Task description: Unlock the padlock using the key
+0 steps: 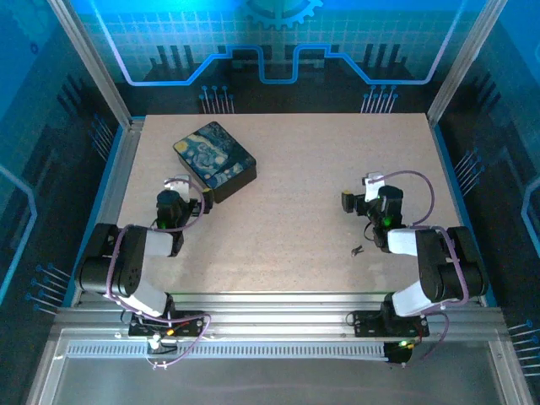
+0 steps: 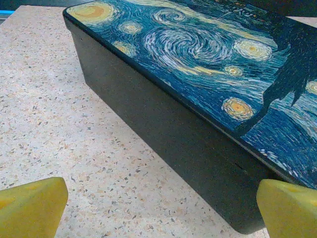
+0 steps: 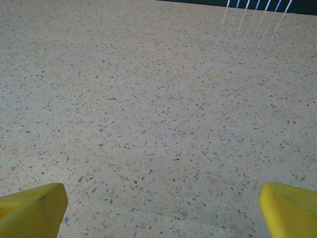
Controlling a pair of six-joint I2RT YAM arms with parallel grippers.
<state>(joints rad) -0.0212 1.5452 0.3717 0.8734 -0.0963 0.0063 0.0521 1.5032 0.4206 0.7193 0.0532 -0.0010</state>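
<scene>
- Top view: we see a pale speckled table [image 1: 287, 169] with two robot arms bolted at its near edge.
- One dark box [image 1: 215, 160] with a swirling blue and yellow lid lies at the far left of the table.
- The left end effector [image 1: 204, 198] sits just beside the near corner of the box, and nothing is held in it.
- The right end effector [image 1: 351, 201] hovers over bare table, well apart from the box, and it too holds nothing.
- One tiny dark item [image 1: 356, 250] lies on the table near the right arm. We take it for the key or the padlock, but it is too small to tell which.
- Left wrist view: we count two yellow fingertips [image 2: 29, 206] at the bottom corners. The left end effector [image 2: 161, 213] is spread wide and empty. The box [image 2: 163, 129] rises close ahead, with one corner near the right-hand fingertip.
- Right wrist view: again there are two yellow fingertips [image 3: 290, 208]. The right end effector [image 3: 161, 210] is spread wide over the table [image 3: 158, 99].
- Step in hand, as we judge it: the very start, with nothing grasped yet.
- The next move calls for the right arm to draw back toward the tiny item and close finely on something very thin.
</scene>
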